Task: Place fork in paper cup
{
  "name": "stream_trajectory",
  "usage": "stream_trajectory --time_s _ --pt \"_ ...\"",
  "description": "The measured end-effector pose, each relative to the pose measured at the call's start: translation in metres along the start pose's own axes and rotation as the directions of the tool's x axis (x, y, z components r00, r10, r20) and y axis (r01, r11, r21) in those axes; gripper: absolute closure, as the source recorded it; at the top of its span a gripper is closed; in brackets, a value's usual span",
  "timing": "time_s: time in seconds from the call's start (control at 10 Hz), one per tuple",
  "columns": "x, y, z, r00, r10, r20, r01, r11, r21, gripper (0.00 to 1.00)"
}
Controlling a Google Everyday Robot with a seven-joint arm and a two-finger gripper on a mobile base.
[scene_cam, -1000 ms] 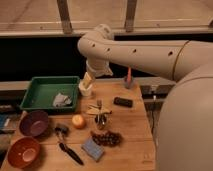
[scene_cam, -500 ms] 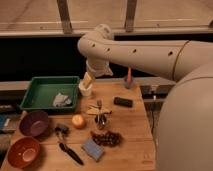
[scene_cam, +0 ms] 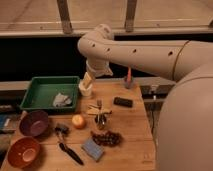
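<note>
The paper cup (scene_cam: 85, 90) is a small cream cup standing on the wooden table (scene_cam: 132, 130), just right of the green tray. My gripper (scene_cam: 88, 79) hangs directly over the cup, its tip well above the cup's rim. The big white arm reaches in from the right and bends down to it. The fork is slim and dark grey, and shows in the shiny metal cup on the table.
A green tray (scene_cam: 35, 95) holds a crumpled grey wrapper (scene_cam: 61, 100). Pale yellow sticks (scene_cam: 96, 108), a shiny metal cup (scene_cam: 101, 119), an orange (scene_cam: 78, 121), grapes (scene_cam: 106, 138), a blue sponge (scene_cam: 93, 149), a black-handled utensil (scene_cam: 69, 150), a black block (scene_cam: 123, 102), and two bowls (scene_cam: 33, 123) (scene_cam: 22, 152) share the table.
</note>
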Motion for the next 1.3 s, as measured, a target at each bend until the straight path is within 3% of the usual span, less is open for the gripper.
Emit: stream_trajectory --time_s 0.6,1.0,1.3 --pt "0.002 -0.001 0.001 1.000 -0.001 -0.010 0.001 1.000 0.005 0.20" --pt "0.016 0.000 0.038 0.996 0.015 -0.090 -0.014 1.000 0.015 0.20" --pt "0.027 -0.001 0.062 0.990 0.033 -0.140 -0.033 0.999 0.003 0.20"
